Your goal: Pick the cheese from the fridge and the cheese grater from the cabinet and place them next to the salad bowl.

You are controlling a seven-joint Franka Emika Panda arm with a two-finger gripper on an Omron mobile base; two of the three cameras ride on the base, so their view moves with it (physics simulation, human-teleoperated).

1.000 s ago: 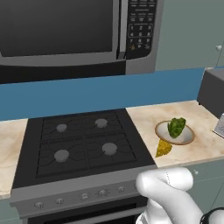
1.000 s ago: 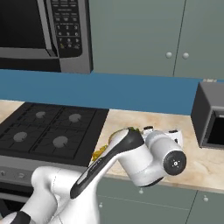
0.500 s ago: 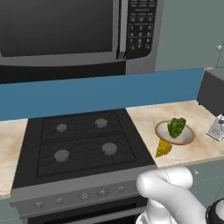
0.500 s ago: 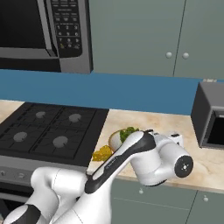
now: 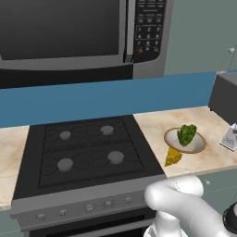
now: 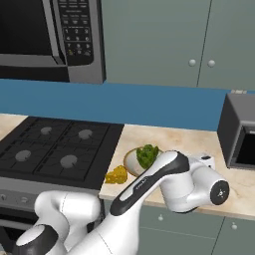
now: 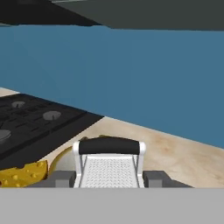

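Stove (image 5: 90, 152) black, four burners, left of the marble counter (image 5: 152, 122); microwave (image 5: 83, 37) above it, top cut off by the frame edge. Cabinet (image 6: 199, 42) doors with round knobs over the blue backsplash, shut. Toaster oven (image 6: 239, 129) at the right, only partly in frame. Salad bowl (image 5: 185, 140) on the counter, cheese (image 5: 173, 157) touching its near-left rim. Forearm hides the bowl's right side in the right base view. Cheese grater (image 7: 109, 168) upright, dark handle on top, pinched between the finger tips of the gripper (image 7: 109, 178), just right of the bowl; grater partly cut off at the left base view's right edge. Whether its base touches the counter: cannot tell.
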